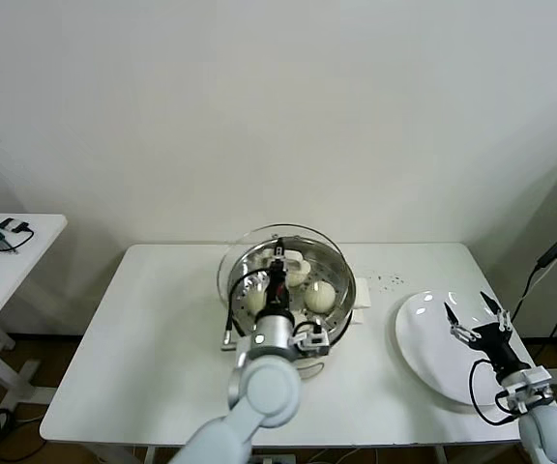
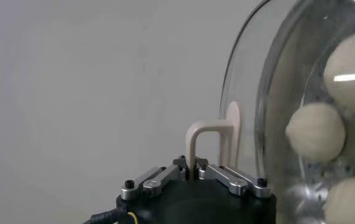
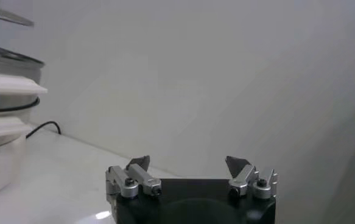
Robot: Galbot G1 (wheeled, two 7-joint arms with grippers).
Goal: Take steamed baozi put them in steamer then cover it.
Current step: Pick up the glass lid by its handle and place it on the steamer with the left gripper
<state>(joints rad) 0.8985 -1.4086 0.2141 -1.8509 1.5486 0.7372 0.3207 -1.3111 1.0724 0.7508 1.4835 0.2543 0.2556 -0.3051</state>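
**Lid held over the steamer, buns inside**

On the white table (image 1: 162, 387) we see a white plate (image 1: 424, 348) to the right of the steamer (image 1: 341, 290), near but apart from it. A side table (image 1: 8, 261) with a small green object stands well to the steamer's left. Our own left arm crosses in front of the pot and hides its near wall.

The steamer is shiny steel with a holed tray, and the cream-white buns (image 1: 319, 296) sit inside. The clear glass lid (image 2: 250, 79), metal-rimmed, sits tilted over the pot.

Our left gripper (image 2: 193, 170) is pinched on the lid's white handle (image 2: 210, 137). Our right gripper (image 3: 189, 167) hangs over the plate, spread apart and holding nothing.
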